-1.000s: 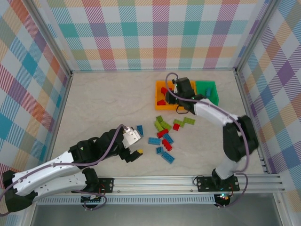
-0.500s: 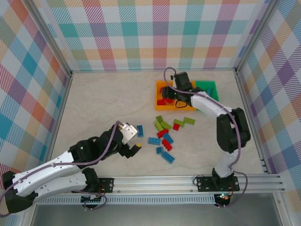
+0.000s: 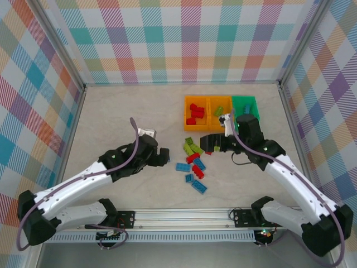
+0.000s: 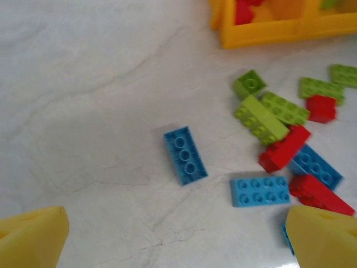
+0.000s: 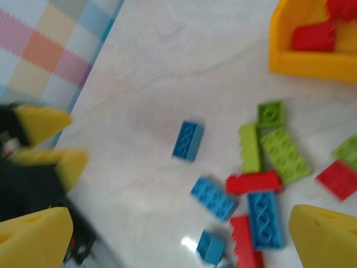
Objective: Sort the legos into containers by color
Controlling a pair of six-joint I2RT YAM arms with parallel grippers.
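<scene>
Loose legos lie mid-table: lime bricks [image 3: 191, 147], red bricks [image 3: 193, 158] and blue bricks [image 3: 182, 166]. At the back stand an orange bin [image 3: 187, 111] with red bricks in it, a second orange bin [image 3: 220, 101] and a green bin [image 3: 244, 103]. My left gripper [image 3: 160, 155] is open and raised at the pile's left. A lone blue brick [image 4: 185, 155] lies just ahead of its yellow fingers [image 4: 33, 237]. My right gripper [image 3: 209, 143] hangs open and empty over the pile's upper right; its view takes in the same blue brick [image 5: 188, 140] and the red-filled bin [image 5: 304, 58].
Metal frame posts and plaid walls close in the table at the left, back and right. A rail [image 3: 223, 215] runs along the near edge. Bare table stretches left of the pile [image 3: 122, 117]. The left gripper's yellow fingers [image 5: 42, 123] sit at the left of the right wrist view.
My right arm has swung back from over the orange bin to above the pile, empty. My left gripper has moved forward to the lone blue brick.
</scene>
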